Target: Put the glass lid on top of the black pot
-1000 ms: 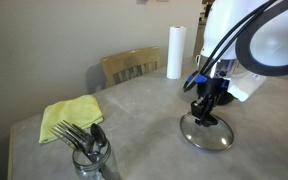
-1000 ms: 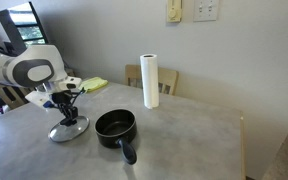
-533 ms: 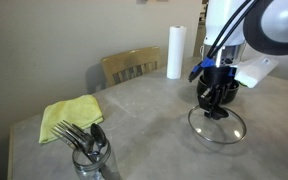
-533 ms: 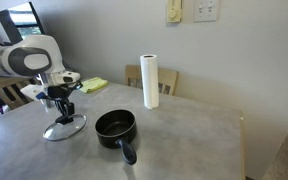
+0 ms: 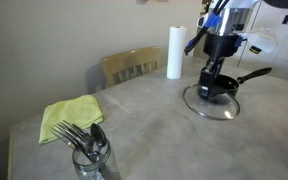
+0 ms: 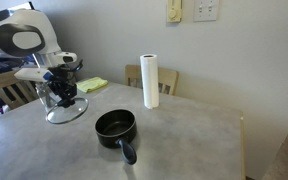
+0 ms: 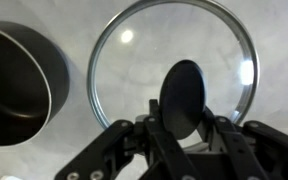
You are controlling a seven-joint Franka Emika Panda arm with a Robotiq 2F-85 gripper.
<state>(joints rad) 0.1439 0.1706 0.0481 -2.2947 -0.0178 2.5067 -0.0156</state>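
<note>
My gripper (image 5: 217, 80) is shut on the black knob of the glass lid (image 5: 212, 102) and holds it in the air above the table. The lid also shows in an exterior view (image 6: 66, 108), under my gripper (image 6: 66, 93). In the wrist view the lid (image 7: 114, 60) is a clear disc with a metal rim, its knob between the fingers of my gripper (image 7: 184, 110). The black pot (image 6: 115, 127) sits on the table with its long handle pointing toward the front. It lies apart from the lid, at the left edge in the wrist view (image 7: 19, 85).
A white paper towel roll (image 6: 150, 80) stands at the back of the table. A yellow cloth (image 5: 69, 115) lies near a clear glass holding forks (image 5: 89, 150). A wooden chair (image 5: 131, 66) stands behind the table.
My gripper has lifted the glass lid off the table and carried it higher and sideways, closer to the pot. The pot has not moved.
</note>
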